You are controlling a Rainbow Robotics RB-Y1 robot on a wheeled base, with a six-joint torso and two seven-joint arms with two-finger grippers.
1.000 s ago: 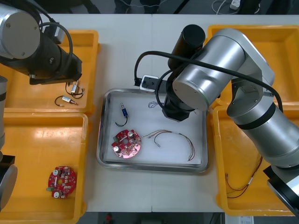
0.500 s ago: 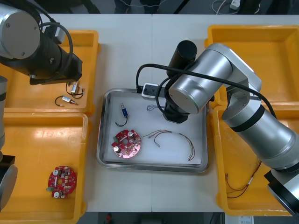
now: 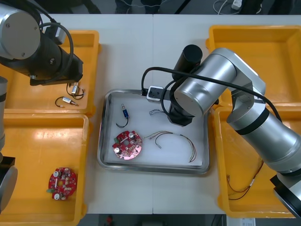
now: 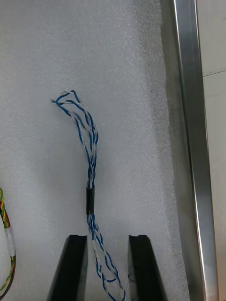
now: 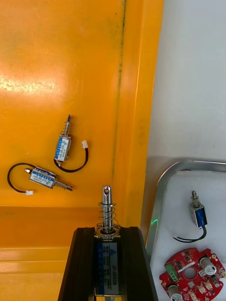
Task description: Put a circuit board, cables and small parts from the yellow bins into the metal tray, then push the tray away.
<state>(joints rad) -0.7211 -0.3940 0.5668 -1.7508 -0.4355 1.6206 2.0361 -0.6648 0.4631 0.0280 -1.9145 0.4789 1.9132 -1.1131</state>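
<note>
Right wrist view: right fingers [image 4: 74,268] apart astride lengthwise blue-white cable [image 4: 89,155]; left fingers [image 5: 82,268] clamp small metal part [image 5: 107,211].

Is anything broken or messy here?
Nothing stands out. The left gripper holds a small metal part over a yellow bin; the right gripper is at the blue and white cable in the metal tray.

Right arm [image 3: 225,89] reaches in from the right, elbow bent, wrist pointing steeply down. Right claw [image 4: 108,237] is low, fingers [image 4: 75,263] spread, nothing gripped. Left arm [image 3: 42,52] at far left, wrist down. Left claw [image 5: 107,230] clamped on a small metal part [image 5: 106,211].
</note>
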